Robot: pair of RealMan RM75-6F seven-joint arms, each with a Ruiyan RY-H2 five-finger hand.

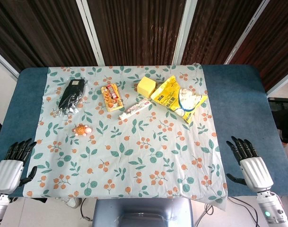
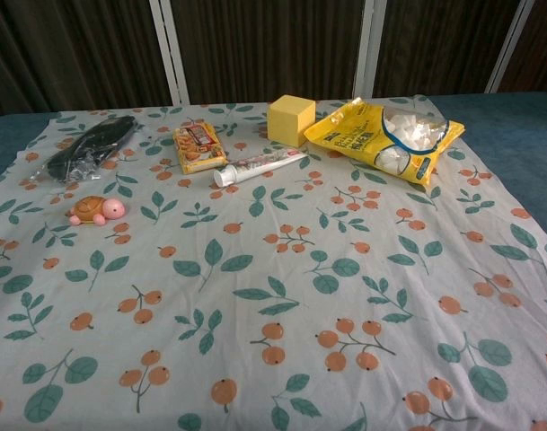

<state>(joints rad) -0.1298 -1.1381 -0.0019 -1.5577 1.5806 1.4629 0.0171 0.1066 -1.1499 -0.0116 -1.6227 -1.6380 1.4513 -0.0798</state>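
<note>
Down at the near corners of the counter, both robot hands hovered empty with fingers spread: the left robot hand above the blue surface just off the leaf-printed cloth, the right robot hand beside the cloth's other edge. Nearest the left one sat a small turtle toy, well apart from it. Farther back lay a black packet, a snack box, a white tube, a yellow block and a yellow snack bag, the block just beside the bag.
</note>
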